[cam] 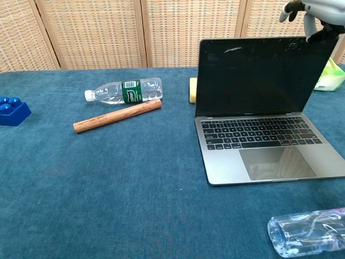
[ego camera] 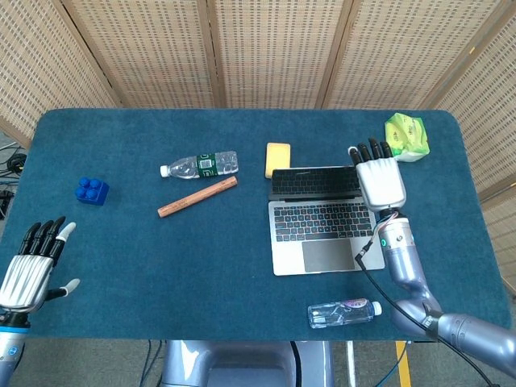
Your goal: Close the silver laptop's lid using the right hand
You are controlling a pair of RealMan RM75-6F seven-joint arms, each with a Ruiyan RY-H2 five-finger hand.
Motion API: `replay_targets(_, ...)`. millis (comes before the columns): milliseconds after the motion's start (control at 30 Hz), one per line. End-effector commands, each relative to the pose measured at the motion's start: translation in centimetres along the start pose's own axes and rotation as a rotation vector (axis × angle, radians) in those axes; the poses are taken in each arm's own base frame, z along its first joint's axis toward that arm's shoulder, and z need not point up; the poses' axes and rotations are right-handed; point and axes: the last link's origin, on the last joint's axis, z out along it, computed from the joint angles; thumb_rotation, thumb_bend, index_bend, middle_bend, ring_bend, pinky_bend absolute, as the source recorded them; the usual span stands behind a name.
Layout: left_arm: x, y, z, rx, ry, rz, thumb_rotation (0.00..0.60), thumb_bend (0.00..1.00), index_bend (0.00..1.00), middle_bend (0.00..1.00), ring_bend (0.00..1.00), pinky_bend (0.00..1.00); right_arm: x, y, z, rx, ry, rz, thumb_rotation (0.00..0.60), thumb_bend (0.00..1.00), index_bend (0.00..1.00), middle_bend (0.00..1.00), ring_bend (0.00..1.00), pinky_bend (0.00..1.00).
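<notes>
The silver laptop (ego camera: 322, 226) (cam: 259, 140) stands open on the blue table, its dark screen (cam: 264, 75) upright and facing me. My right hand (ego camera: 379, 179) (cam: 315, 13) hovers over the lid's top right corner with its fingers apart and nothing held; in the chest view the fingertips (cam: 310, 32) sit at the lid's upper edge. Whether they touch the edge I cannot tell. My left hand (ego camera: 31, 270) is low at the table's near left edge, fingers spread and empty.
A water bottle (ego camera: 200, 165) and a wooden stick (ego camera: 197, 197) lie left of the laptop. A yellow sponge (ego camera: 277, 159) sits behind it, a green packet (ego camera: 405, 136) at the back right, a blue brick (ego camera: 92, 190) far left. Another bottle (ego camera: 344, 312) lies near the front edge.
</notes>
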Motion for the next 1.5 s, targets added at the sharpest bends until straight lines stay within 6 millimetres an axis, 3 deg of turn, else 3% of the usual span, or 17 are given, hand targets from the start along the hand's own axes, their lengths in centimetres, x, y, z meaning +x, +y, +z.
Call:
replay_targets(33, 0.0, 0.0, 0.0, -0.001, -0.002, 0.001, 0.6, 0.07, 0.0, 0.0, 0.0, 0.0, -0.2, 0.0, 0.1, -0.004, -0.01, 0.0, 0.6, 1.0, 0.21, 0.24, 0.14, 0.17)
replay_targets(1067, -0.1, 0.6, -0.3, -0.02, -0.006, 0.01, 0.6, 0.07, 0.0, 0.0, 0.0, 0.0, -1.4, -0.3, -0.4, -0.026, -0.125, -0.026, 0.6, 1.0, 0.21, 0.23, 0.14, 0.17)
replay_targets(1500, -0.4, 0.9, -0.3, -0.033, -0.015, 0.017, 0.6, 0.07, 0.0, 0.0, 0.0, 0.0, -0.1, -0.6, -1.1, -0.052, -0.195, -0.065, 0.6, 1.0, 0.21, 0.23, 0.14, 0.17)
